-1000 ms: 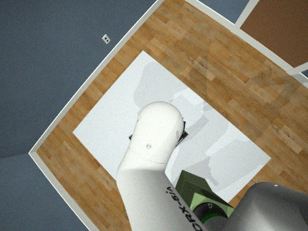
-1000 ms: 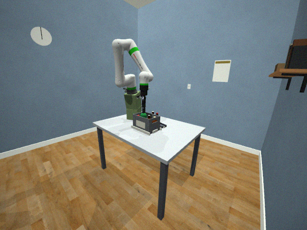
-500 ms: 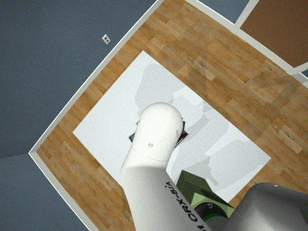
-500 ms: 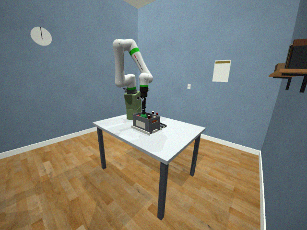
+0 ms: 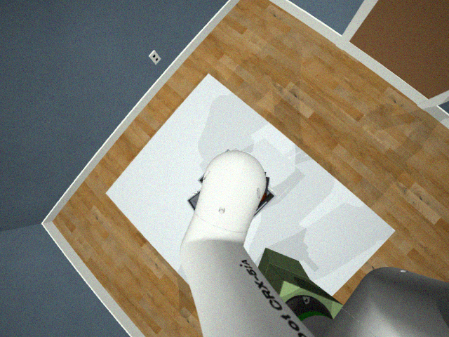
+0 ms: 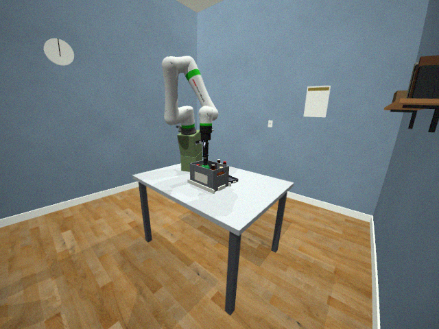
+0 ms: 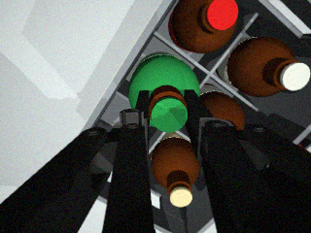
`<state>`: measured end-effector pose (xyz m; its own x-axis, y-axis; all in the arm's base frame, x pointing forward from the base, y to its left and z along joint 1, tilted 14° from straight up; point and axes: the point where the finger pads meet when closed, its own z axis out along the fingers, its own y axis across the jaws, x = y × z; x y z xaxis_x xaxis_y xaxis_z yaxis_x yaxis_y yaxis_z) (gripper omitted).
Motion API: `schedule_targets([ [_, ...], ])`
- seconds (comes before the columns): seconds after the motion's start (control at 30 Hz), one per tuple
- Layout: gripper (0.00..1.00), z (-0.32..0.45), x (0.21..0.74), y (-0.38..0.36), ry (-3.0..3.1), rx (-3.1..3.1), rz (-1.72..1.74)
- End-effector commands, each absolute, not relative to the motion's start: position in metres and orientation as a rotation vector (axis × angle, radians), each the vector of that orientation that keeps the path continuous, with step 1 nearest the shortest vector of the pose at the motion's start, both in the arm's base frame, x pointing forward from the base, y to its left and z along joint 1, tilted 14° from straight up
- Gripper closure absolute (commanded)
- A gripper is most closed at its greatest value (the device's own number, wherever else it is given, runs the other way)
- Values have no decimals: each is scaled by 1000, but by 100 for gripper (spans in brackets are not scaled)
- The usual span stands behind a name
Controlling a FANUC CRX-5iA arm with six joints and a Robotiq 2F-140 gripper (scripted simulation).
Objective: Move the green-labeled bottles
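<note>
In the wrist view my gripper (image 7: 166,105) is shut on the neck of the green-labeled bottle (image 7: 164,87), which has a green cap and hangs upright in a middle slot along the side of the dark crate (image 7: 214,73). The crate's other slots hold brown bottles: one with a red cap (image 7: 221,14), one with a white cap (image 7: 294,77), and one with a cream cap (image 7: 180,194). In the exterior view the gripper (image 6: 205,160) reaches straight down into the crate (image 6: 209,175) on the white table. In the top view the arm hides the crate.
The dark tray (image 6: 232,179) sits behind the crate, mostly hidden. The robot's green pedestal (image 6: 187,150) stands at the table's back edge. Open table surface lies along the crate's left side in the wrist view.
</note>
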<state>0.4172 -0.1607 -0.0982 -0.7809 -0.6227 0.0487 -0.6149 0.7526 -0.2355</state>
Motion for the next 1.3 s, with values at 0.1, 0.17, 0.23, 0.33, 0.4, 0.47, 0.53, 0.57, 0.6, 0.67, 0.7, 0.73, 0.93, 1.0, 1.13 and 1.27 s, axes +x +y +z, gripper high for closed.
schedule_targets([
  [0.1,90,-103,419,-162,2909,-1028,-374],
  [0.17,90,-105,419,-162,2909,-1028,-374],
  [0.23,90,-106,419,-163,2909,-1028,-374],
  [0.33,90,-108,419,-163,2909,-1028,-374],
  [0.4,90,-109,419,-163,2909,-1028,-374],
  [0.47,90,-110,419,-163,2909,-1028,-374],
  [0.53,90,-112,420,-164,2909,-1028,-374],
  [0.57,90,-112,420,-164,2909,-1028,-374],
  [0.6,90,-113,420,-164,2909,-1028,-374],
  [0.67,90,-114,420,-164,2909,-1028,-374],
  [0.7,90,-115,420,-164,2909,-1028,-374],
  [0.73,90,-116,420,-165,2909,-1028,-374],
  [0.93,90,-118,420,-165,2909,-1028,-374],
  [1.0,90,-119,420,-165,2909,-1028,-374],
  [1.13,90,-121,421,-166,2909,-1028,-374],
  [1.27,90,-123,421,-166,2909,-1028,-374],
])
